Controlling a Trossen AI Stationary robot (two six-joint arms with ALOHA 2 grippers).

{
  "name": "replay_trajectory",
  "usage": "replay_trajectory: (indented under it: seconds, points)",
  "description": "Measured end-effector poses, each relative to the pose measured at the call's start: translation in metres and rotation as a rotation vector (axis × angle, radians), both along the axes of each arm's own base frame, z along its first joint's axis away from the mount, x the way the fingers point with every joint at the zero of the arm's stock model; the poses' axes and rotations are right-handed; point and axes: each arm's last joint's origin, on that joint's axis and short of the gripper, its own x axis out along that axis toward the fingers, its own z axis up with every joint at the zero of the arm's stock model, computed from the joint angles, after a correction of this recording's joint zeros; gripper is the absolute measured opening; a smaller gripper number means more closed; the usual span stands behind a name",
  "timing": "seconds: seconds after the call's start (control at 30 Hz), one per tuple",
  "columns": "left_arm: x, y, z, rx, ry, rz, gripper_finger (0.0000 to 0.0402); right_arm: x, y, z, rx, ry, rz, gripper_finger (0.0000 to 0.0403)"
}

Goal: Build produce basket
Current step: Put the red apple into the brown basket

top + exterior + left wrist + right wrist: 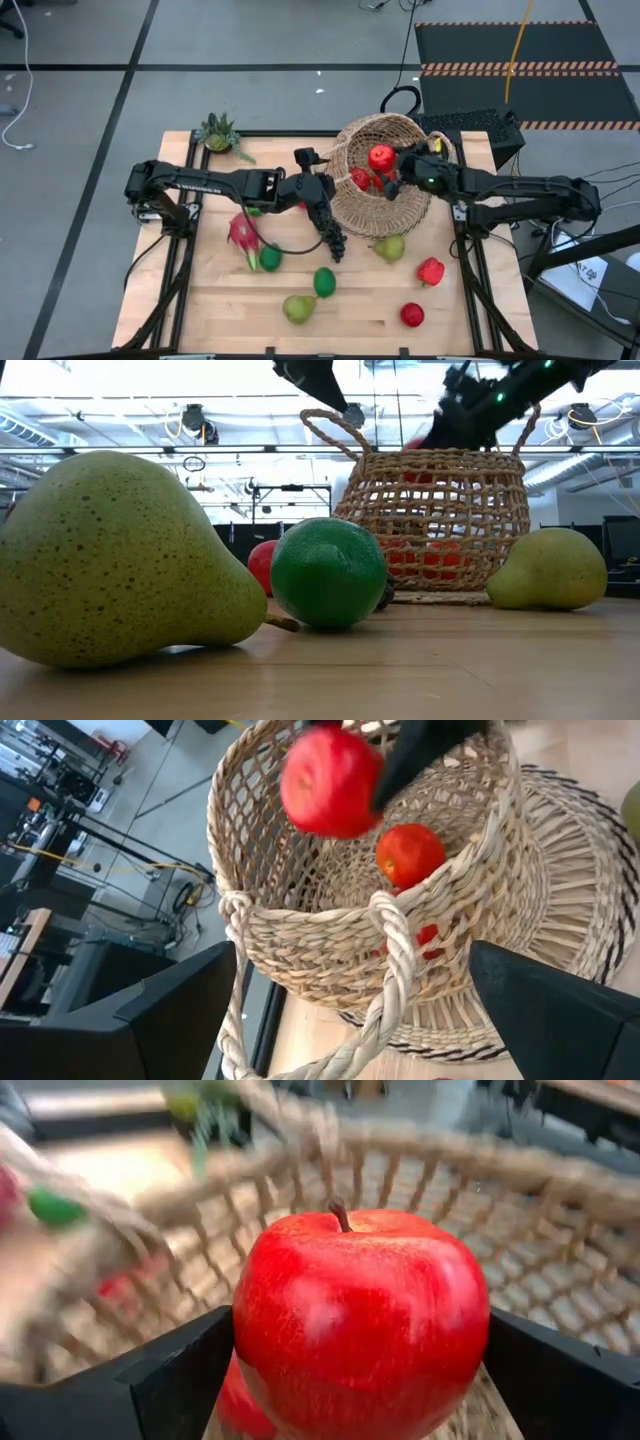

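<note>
The big round tan woven wicker basket [385, 175] sits at the far-middle of the pale wood counter [200, 310], w/ a few red fruits already in its bottom. The right gripper [392, 170] hangs over the basket's mouth w/ a glossy red apple [362, 1325] between its jaws; they stand wide, the apple filling most of the gap. In the right wrist view the apple sits stem-up above the weave, so it looks poised for a drop into the basket – whether the pads are pressing it or have just let go, can't tell.

The left gripper [322, 190] is just beside the basket's left rim, jaws wide and holding nothing, w/ a loop handle [395, 935] right in front of it. Prob. it's there to steady the basket or is waiting its turn.

Rest of the produce lies loose on the counter, near side, within reach:
- pink dragon fruit [243, 233]
- dark purple grape bunch [333, 240]
- round green lime [324, 282]
- speckled yellow-green pear [298, 308] at the front edge, another by the basket
- red pieces at right

Small spiky green potted plant [217, 133] stands at the far-left corner, apart from the produce.

Writing: pale lettering runs along the left arm's forearm but is too small to read; no other labels legible
</note>
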Motion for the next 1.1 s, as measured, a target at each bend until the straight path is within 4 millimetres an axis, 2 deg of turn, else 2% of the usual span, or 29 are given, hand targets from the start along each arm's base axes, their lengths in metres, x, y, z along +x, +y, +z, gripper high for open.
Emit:
replay_trajectory:
  seconds: [0.13, 0.27, 0.53, 0.7, 0.83, 0.93, 1.1]
  points:
    - [0.001, -0.002, 0.001, -0.010, -0.011, -0.017, 0.0399, 0.009, -0.005, -0.015, 0.040, 0.078, -0.007, 0.0399]
    - [0.002, -0.002, 0.002, -0.013, -0.022, -0.025, 0.0399, 0.013, -0.006, -0.020, 0.035, 0.112, 0.009, 0.0399]
    - [0.004, -0.004, 0.005, -0.021, -0.068, -0.035, 0.0399, 0.014, -0.003, -0.016, -0.050, 0.140, 0.065, 0.0400]
    - [0.004, -0.004, 0.024, -0.124, -0.208, -0.196, 0.0399, 0.009, 0.001, -0.006, -0.120, 0.140, 0.108, 0.0400]
    - [0.009, 0.018, 0.034, -0.241, -0.319, -0.370, 0.0399, 0.001, 0.000, 0.001, -0.137, 0.114, 0.099, 0.0400]
    - [0.016, 0.042, 0.033, -0.298, -0.388, -0.401, 0.0391, -0.003, 0.001, 0.006, -0.146, 0.088, 0.097, 0.0400]
    - [0.027, 0.077, 0.021, -0.340, -0.430, -0.386, 0.0329, -0.006, 0.002, 0.011, -0.158, 0.068, 0.103, 0.0400]
